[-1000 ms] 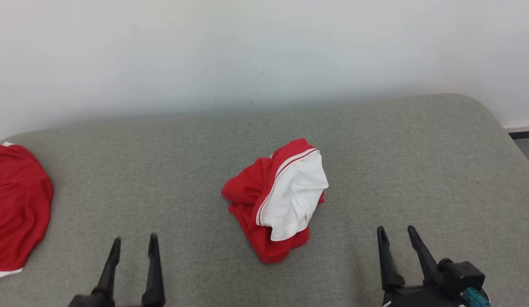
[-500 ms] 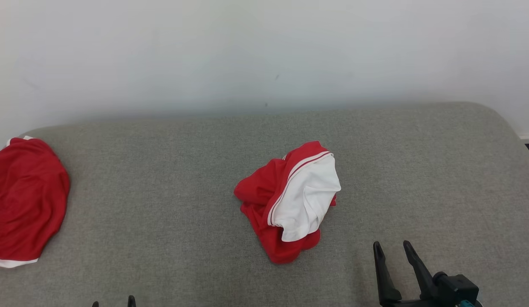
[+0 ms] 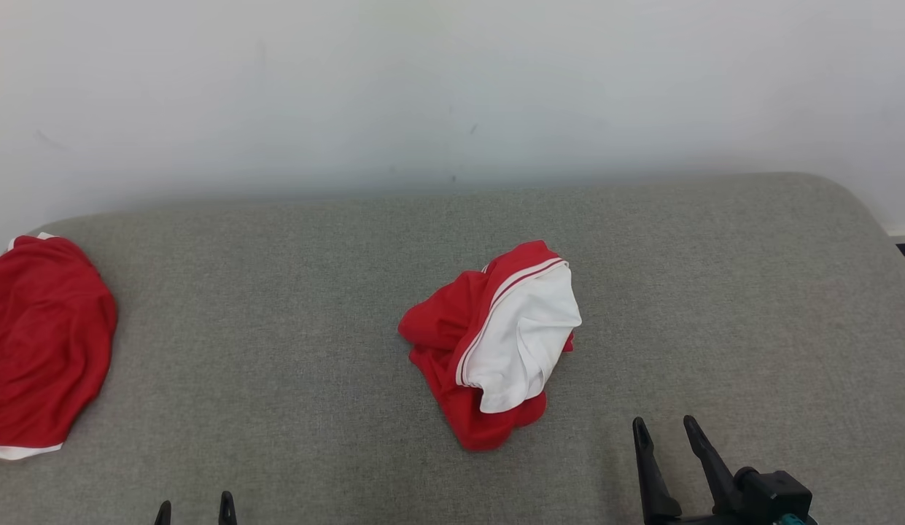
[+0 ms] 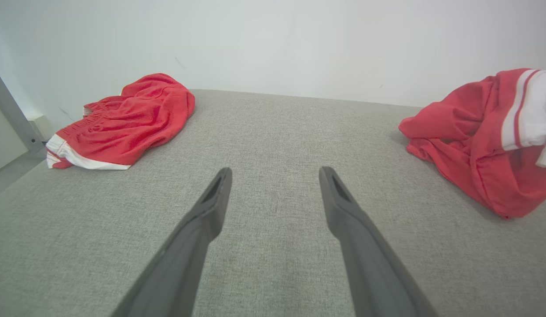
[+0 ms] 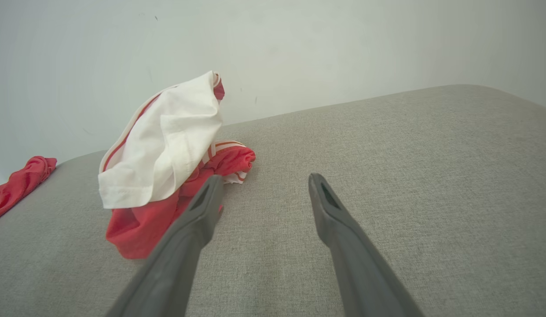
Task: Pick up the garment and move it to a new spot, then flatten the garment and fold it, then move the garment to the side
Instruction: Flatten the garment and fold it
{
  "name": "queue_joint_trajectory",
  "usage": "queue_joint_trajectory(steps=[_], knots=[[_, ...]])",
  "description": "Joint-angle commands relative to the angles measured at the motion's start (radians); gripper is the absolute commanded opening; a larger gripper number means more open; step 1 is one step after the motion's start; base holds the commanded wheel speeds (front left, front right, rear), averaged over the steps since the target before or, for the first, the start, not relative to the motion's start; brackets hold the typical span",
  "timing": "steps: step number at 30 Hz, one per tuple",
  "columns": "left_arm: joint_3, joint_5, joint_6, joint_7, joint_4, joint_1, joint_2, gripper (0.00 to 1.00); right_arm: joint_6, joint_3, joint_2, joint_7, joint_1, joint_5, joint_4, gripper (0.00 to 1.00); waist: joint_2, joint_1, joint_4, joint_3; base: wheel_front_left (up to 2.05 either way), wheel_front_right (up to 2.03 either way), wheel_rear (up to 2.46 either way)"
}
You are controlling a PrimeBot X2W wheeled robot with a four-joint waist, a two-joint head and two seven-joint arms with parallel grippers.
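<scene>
Left hand (image 3: 194, 502) and right hand (image 3: 663, 422) hang released, empty. Best pinch the crumpled red-and-white garment (image 3: 488, 343) deep at its peak.

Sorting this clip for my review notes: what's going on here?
A two-armed robot faces a grey cushion with a crumpled red and white garment lying near its middle. The left gripper and the right gripper sit low at the near edge, both open and empty, and neither touches the garment. The right one is the closer of the two. A pair of red shorts lies at the far left. Nothing has been picked up yet.
</scene>
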Motion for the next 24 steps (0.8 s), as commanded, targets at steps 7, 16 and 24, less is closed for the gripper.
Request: queue_joint_trajectory(steps=[7,16,24], knots=[[0.006,0.011,-0.015,-0.003,-0.003,-0.009,-0.006,1.0,0.003,0.005,0.001,-0.006,-0.005,0.012,0.011,1.0,0.0,0.0,-0.006,-0.002,0.0,0.0,0.0],[0.011,0.014,-0.022,-0.003,0.003,-0.013,-0.008,1.0,0.003,0.01,0.001,-0.009,-0.011,0.018,0.022,1.0,0.0,0.0,-0.009,-0.003,0.0,0.0,0.0],[-0.002,0.008,-0.026,-0.003,0.013,-0.018,-0.009,1.0,0.003,0.014,0.001,-0.011,-0.015,0.019,0.026,1.0,0.0,0.0,-0.02,-0.002,0.0,0.0,0.0]])
